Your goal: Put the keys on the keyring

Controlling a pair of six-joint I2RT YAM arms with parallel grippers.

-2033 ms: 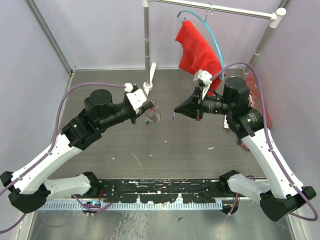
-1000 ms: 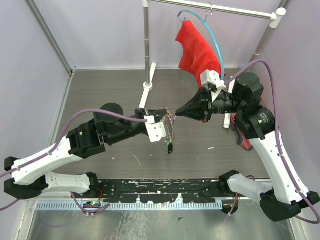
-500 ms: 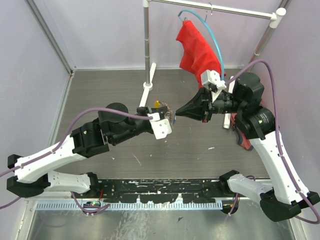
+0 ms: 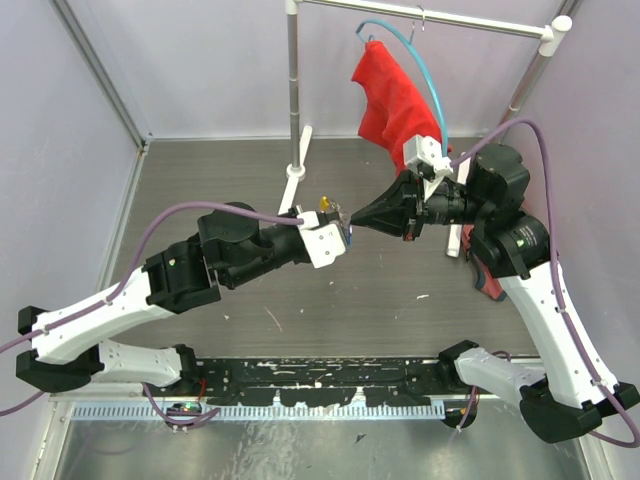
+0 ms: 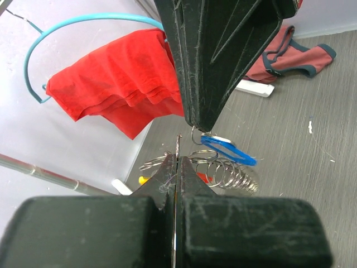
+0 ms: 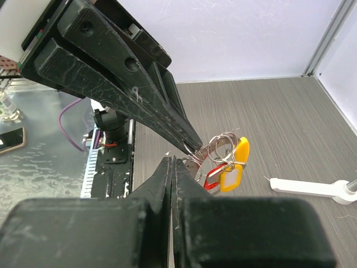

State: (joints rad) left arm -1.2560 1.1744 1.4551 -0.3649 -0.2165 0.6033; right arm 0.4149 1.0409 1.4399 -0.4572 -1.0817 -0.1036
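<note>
My left gripper (image 4: 338,236) is shut on the keyring (image 5: 179,140), a thin metal edge standing up between its closed fingers (image 5: 167,167). Several small rings (image 5: 226,172) with yellow (image 6: 232,167) and red (image 6: 211,178) key tags hang on it; a yellow tag also shows in the top view (image 4: 325,203). My right gripper (image 4: 350,222) is shut tip to tip against the left one, above the table. In the left wrist view its tip (image 5: 198,124) pinches the small ring of a blue key tag (image 5: 230,151). In the right wrist view the blue key is hidden behind my own fingers (image 6: 162,173).
A red cloth (image 4: 395,100) hangs on a light-blue hanger (image 4: 430,75) from a rail at the back. A metal pole (image 4: 293,90) on a white foot (image 4: 289,190) stands behind the left gripper. A reddish garment (image 5: 287,56) lies on the floor at right.
My left gripper has swung up and right with the keyring, until its tip meets the right gripper's tip. The hanging tags rose with it. The right gripper has barely moved in the last second.
</note>
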